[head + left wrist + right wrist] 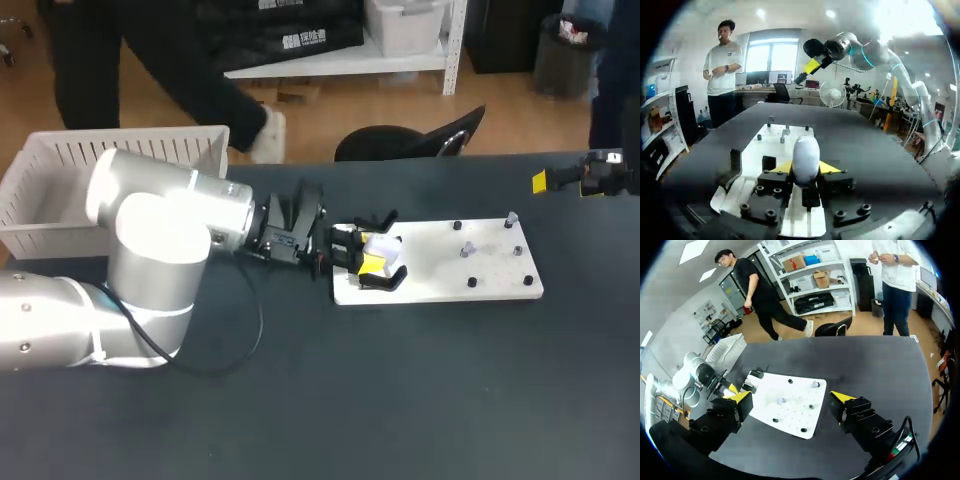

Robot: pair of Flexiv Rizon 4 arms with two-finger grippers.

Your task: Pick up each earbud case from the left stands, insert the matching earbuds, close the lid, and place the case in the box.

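A white earbud case (381, 246) sits at the left end of the white board (450, 268), among black stands (386, 281). My left gripper (365, 253) is shut on it, one yellow tip on each side. In the left wrist view the case (806, 150) stands upright between my left gripper's (806, 170) tips, just above the board (771, 145). Small pale earbuds (467, 248) rest on pegs further right. My right gripper (590, 178) hangs open over the table's far right edge. In the right wrist view that gripper (790, 399) is high above the table, with nothing between its fingers.
A white slatted box (110, 165) stands at the back left of the dark table, behind my left arm (160, 240). Several short black pegs (471, 283) stick up from the board. A black cable (245, 330) loops from the left arm over the table.
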